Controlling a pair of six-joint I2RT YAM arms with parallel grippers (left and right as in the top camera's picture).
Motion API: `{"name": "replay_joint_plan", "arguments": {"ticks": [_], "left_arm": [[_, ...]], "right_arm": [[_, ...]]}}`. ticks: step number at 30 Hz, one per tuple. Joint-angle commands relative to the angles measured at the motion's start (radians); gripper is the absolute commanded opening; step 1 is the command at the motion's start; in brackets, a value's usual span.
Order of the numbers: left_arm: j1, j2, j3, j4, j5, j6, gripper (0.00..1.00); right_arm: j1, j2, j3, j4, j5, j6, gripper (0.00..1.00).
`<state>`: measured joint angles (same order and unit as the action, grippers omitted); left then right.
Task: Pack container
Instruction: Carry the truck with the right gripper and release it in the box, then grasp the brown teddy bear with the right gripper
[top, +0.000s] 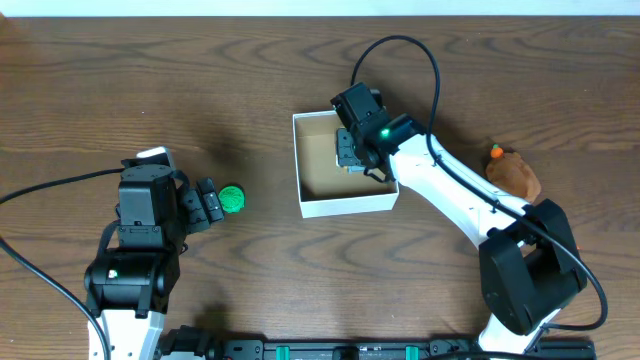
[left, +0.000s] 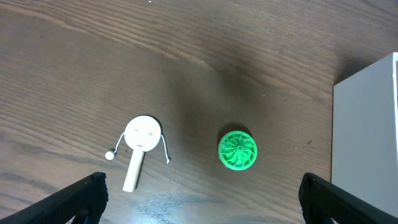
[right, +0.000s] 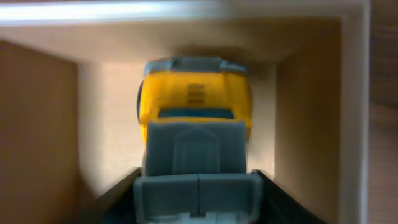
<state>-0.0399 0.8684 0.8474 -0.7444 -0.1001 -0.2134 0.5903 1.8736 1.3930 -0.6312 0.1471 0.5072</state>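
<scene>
Overhead | right tool (top: 350, 152) releasing yellow truck (right: 196, 106) inside container (top: 310, 205) | left tool (top: 208, 200) spread beside green disc (top: 232, 198)

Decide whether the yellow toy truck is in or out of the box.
In. The right wrist view shows the toy truck between the container's brown inner walls, white rim beyond. Resting or held: cannot tell.
</scene>
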Motion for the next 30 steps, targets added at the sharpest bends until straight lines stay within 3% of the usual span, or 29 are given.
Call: {"name": "replay_joint_plan", "arguments": {"ticks": [1,2,10,16,23,30], "left_arm": [[0.005,0.002,0.021,-0.003,0.003,-0.006,0.98],[0.005,0.002,0.021,-0.003,0.003,-0.006,0.98],[0.005,0.002,0.021,-0.005,0.003,-0.006,0.98],[0.005,0.002,0.021,-0.009,0.003,-0.006,0.98],[0.005,0.01,0.021,-0.01,0.003,-0.006,0.98],[0.005,0.034,0.021,-0.01,0.003,-0.01,0.98]], "right_arm": [[-0.012,-0.033,0.018,0.022,0.002,-0.091,0.91],[-0.012,-0.046,0.03,0.022,0.002,-0.117,0.99],[-0.11,-0.231,0.146,-0.11,0.116,-0.209,0.99],[-0.418,-0.372,0.159,-0.283,0.173,-0.253,0.99],[-0.763,-0.319,0.078,-0.491,-0.054,-0.455,0.99],[-0.815,-0.202,-0.098,-0.455,-0.069,-0.55,0.99]]}}
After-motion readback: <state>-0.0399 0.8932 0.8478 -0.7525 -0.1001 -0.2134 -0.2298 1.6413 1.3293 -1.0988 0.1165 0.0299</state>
